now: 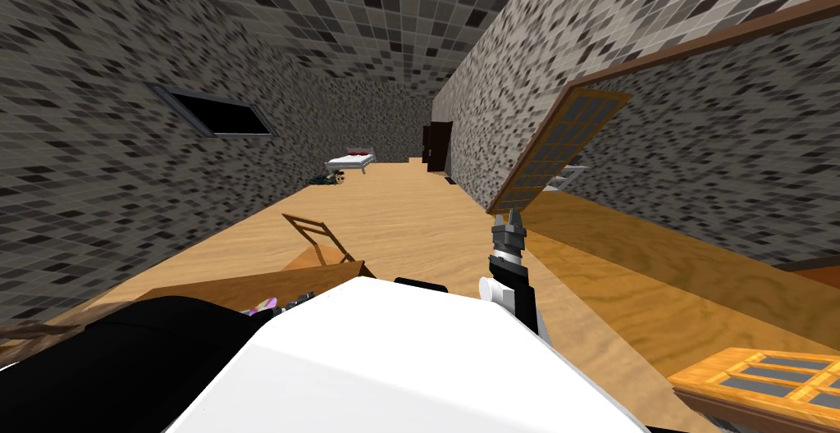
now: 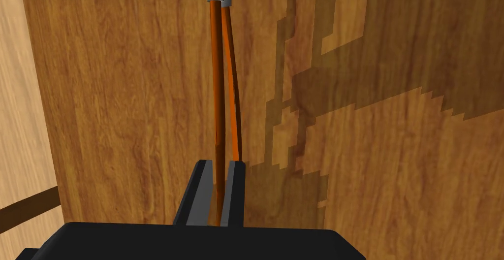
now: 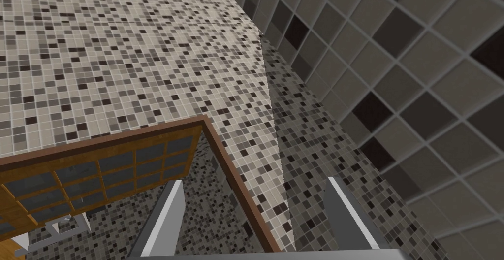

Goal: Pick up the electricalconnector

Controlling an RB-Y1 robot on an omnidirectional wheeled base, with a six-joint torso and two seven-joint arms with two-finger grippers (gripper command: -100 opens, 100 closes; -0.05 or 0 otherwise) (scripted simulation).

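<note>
- Where the left gripper (image 2: 221, 166) clamps it, the connector (image 2: 218, 99), two orange cords with grey tips, runs out between the fingers over a wooden surface (image 2: 123, 99).
- Right gripper (image 1: 510, 219) ahead, fingers spread, holding nothing.

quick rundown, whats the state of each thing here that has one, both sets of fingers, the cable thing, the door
left gripper: fingers shut on the connector
connector: orange wires clamped, grey ends pointing away, over a wooden surface
right gripper: fingers open, holding nothing
paned door: swung open
</note>
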